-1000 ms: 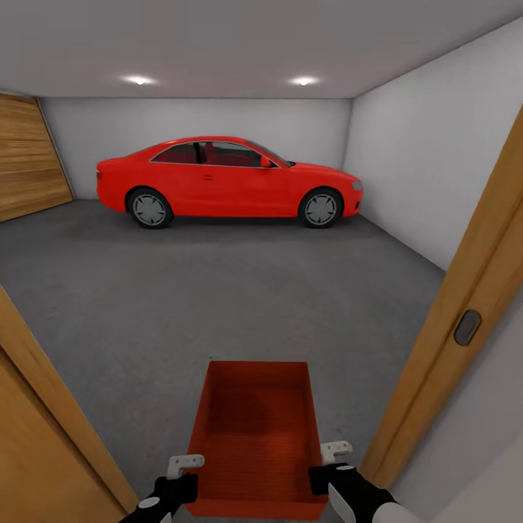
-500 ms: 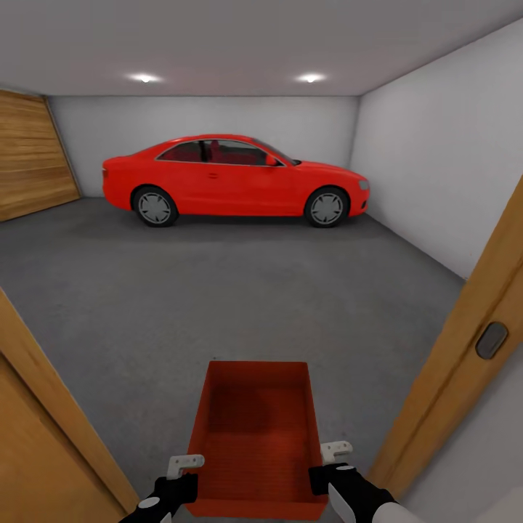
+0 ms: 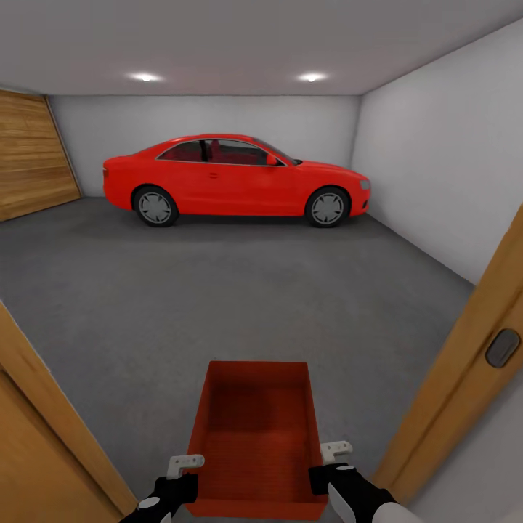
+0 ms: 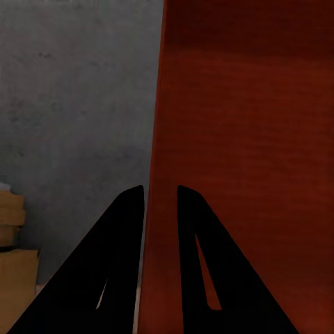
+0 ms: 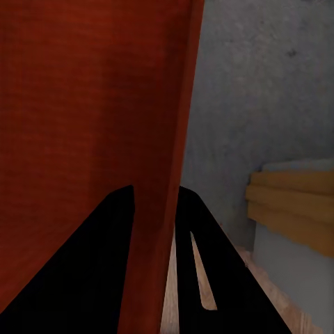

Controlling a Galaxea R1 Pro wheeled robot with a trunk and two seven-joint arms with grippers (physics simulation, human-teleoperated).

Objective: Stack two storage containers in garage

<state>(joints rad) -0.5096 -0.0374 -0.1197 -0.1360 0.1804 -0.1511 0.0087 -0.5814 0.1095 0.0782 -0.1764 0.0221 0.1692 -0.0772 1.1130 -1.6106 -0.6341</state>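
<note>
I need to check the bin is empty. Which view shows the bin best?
The head view: the whole red bin shows, open top and bare inside, held between both grippers. The left wrist view shows only one wall between the fingers; the right wrist view likewise.

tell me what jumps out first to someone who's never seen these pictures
The red car parked side-on against the far white wall grabs the eye first, across a wide stretch of grey concrete floor. Next comes the red-orange bin held low in front of the robot, the left gripper and right gripper each clamped on a side wall. Wooden door frame edges flank the view on both sides.
</note>
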